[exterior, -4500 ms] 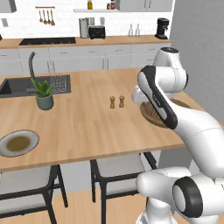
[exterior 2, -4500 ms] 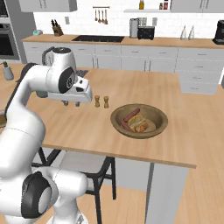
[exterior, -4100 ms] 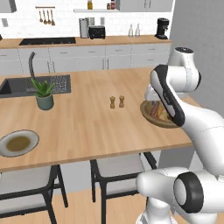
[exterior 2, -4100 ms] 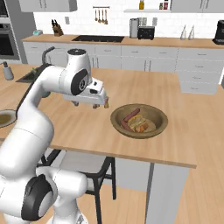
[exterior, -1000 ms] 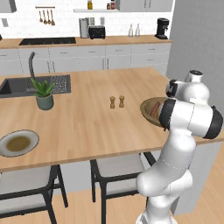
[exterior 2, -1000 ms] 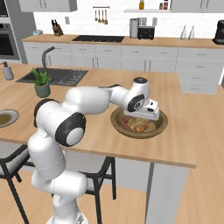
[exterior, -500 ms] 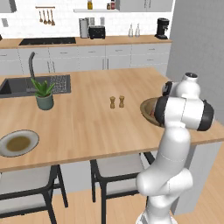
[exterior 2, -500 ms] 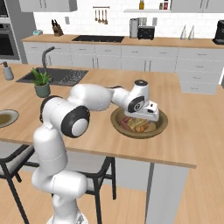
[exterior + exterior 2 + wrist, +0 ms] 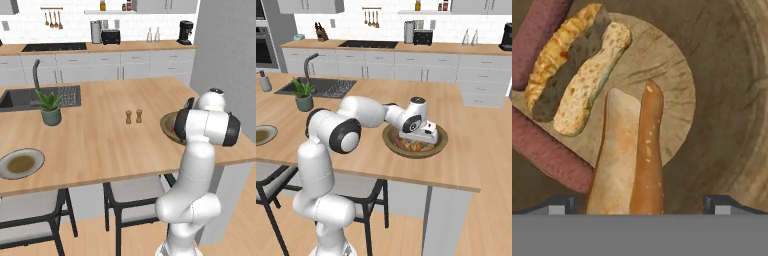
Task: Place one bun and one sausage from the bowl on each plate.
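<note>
- Brown wooden bowl [image 9: 440, 141] is sitting near the right end of the island counter [image 9: 476, 150], and the white arm is reaching down into it
- gripper [image 9: 417, 140] is sitting low inside the bowl, hand body covering most of the contents in the right base view
- in the hand view the two dark finger tips [image 9: 559, 205] are showing at the bottom corners, set wide apart, jaws spread wide
- nothing is sitting clamped between the tips; whether either tip is touching anything, cannot tell
- closest bun [image 9: 629, 160] is lying lengthwise in the gap between the tips, split look: pale half on one side, golden-brown half on the other, resting on the bowl floor
- second bun [image 9: 577, 70] is lying further in, tilted, just beside the first
- one sausage [image 9: 549, 155] is lying under and against the second bun, near the first bun's side
- another sausage [image 9: 537, 35] is lying at the upper left edge of the hand view, touching the second bun
- grey-white plate [image 9: 20, 163] with brownish centre is sitting at the far left end of the counter, well apart from the bowl
- potted plant [image 9: 50, 107] is standing by the sink [image 9: 30, 97]
- two small shakers [image 9: 133, 116] are standing mid-counter, between plant and bowl
</note>
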Controlling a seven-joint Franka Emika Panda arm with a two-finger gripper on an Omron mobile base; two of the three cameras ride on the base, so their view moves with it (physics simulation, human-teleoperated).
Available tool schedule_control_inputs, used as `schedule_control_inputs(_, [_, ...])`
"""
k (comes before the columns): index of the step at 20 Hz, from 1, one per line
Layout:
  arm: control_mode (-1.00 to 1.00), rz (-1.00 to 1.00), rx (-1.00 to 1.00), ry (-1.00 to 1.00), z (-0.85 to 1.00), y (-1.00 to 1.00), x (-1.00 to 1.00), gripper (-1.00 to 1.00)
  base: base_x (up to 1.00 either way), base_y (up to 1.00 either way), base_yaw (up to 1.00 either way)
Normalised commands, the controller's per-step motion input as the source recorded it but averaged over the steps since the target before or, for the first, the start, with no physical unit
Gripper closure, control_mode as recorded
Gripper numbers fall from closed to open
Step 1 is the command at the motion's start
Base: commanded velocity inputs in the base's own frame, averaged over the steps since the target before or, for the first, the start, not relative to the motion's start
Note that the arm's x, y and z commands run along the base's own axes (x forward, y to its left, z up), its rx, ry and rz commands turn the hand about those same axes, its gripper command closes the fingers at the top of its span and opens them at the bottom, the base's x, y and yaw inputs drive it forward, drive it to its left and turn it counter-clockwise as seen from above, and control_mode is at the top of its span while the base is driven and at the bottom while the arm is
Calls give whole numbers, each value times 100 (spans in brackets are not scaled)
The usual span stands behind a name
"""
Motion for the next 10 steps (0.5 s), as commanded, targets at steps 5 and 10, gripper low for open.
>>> schedule_control_inputs(5, [-100, 0, 0, 3, -18, -2, 0, -100, 0, 0, 0])
schedule_control_inputs(10, [-100, 0, 0, 3, -16, 0, 0, -100, 0, 0, 0])
